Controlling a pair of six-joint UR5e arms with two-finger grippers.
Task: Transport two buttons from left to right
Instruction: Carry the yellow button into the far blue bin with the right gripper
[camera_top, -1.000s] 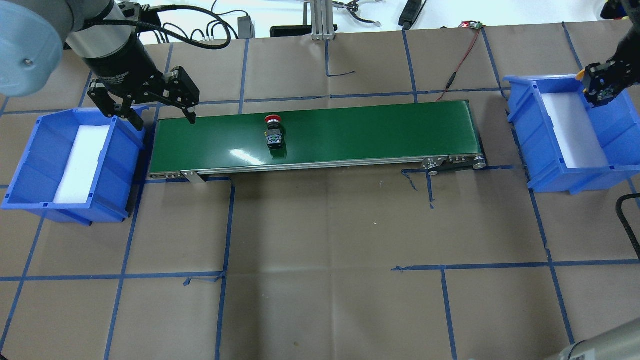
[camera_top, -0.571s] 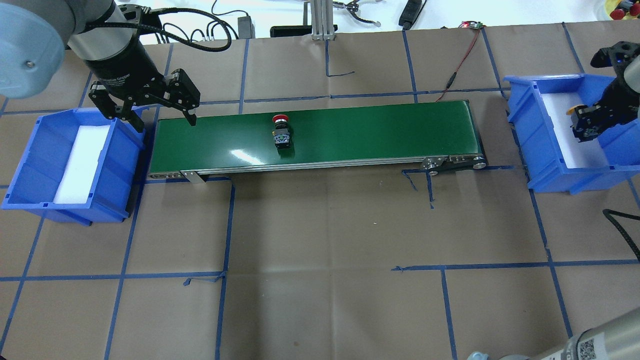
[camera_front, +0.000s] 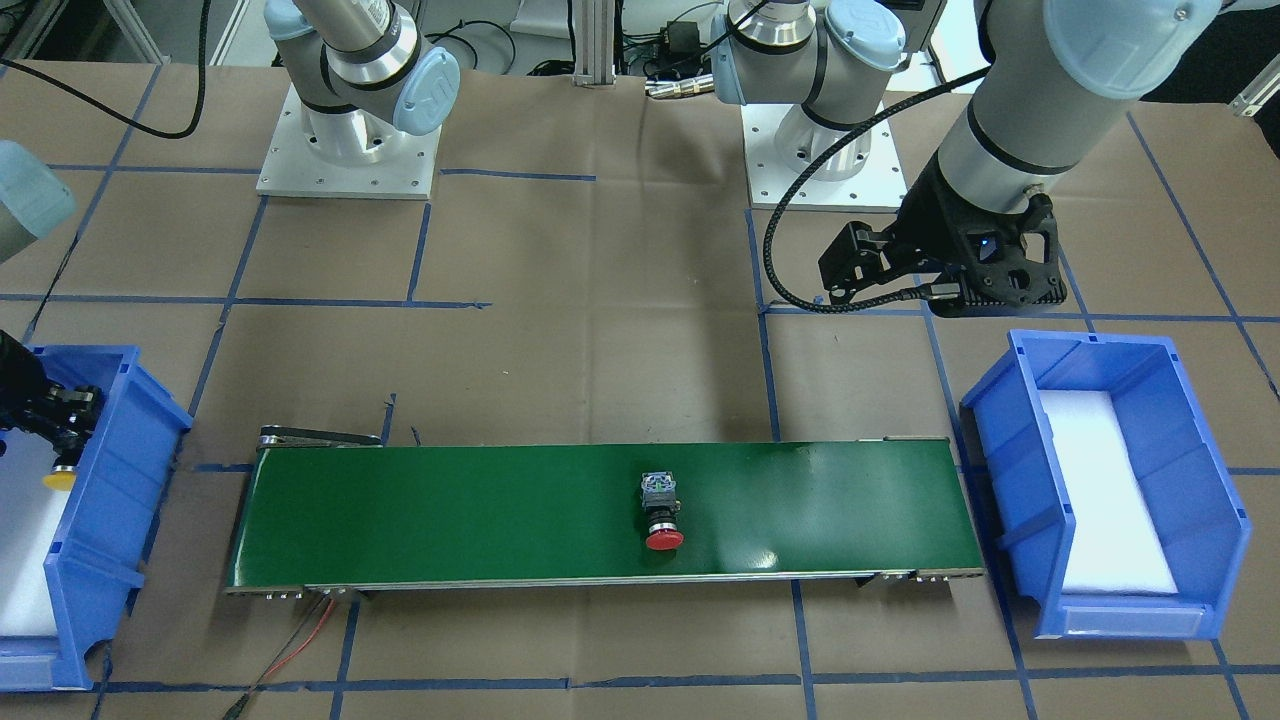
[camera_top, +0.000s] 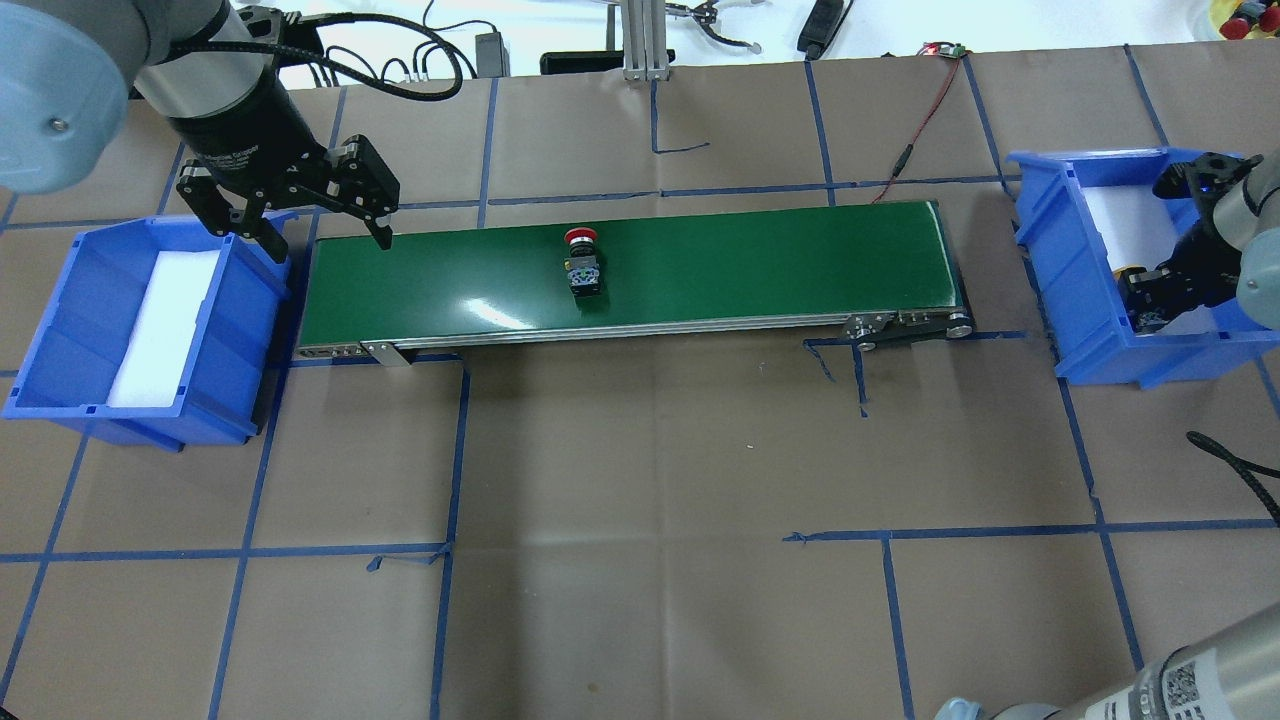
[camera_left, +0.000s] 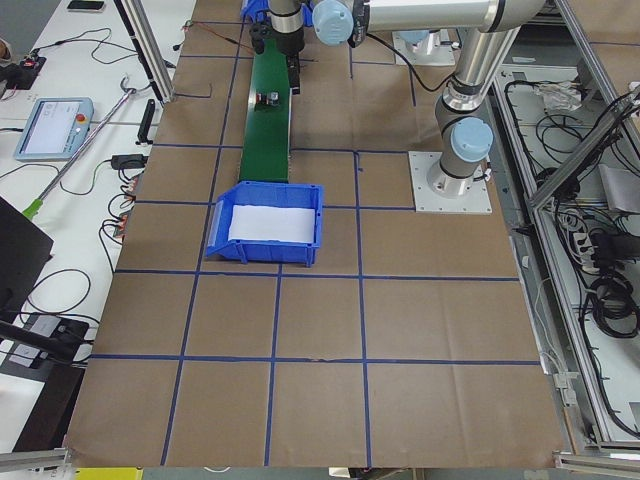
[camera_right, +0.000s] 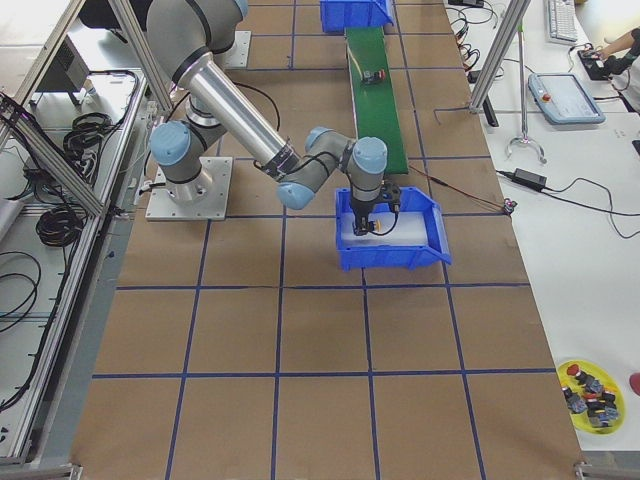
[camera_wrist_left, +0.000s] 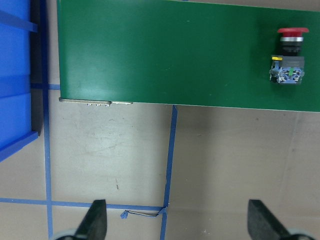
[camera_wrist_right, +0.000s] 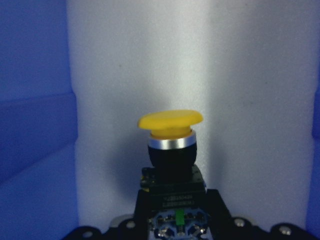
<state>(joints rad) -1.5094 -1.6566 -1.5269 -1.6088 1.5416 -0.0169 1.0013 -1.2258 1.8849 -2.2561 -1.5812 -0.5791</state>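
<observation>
1. Spread wide and holding nothing, my left gripper (camera_top: 327, 240) is hanging over the left end of the green belt (camera_top: 750, 260), just beside the left bin (camera_top: 60, 300).
2. My right gripper (camera_top: 1148, 300) is pinching the yellow button (camera_wrist_right: 170, 150) by its boxy body, low inside the right bin (camera_top: 1060, 290), over the white pad (camera_wrist_right: 250, 75). I cannot tell if it is touching the pad.
3. The red button (camera_top: 582, 268) is lying on its side near the middle of the belt. Its long way is going across the belt, with the cap pointing away from me.
4. It is sitting to the right of my left gripper and well apart from my right one. The left one is nearer, but I am thinking the right one must let go first.
</observation>
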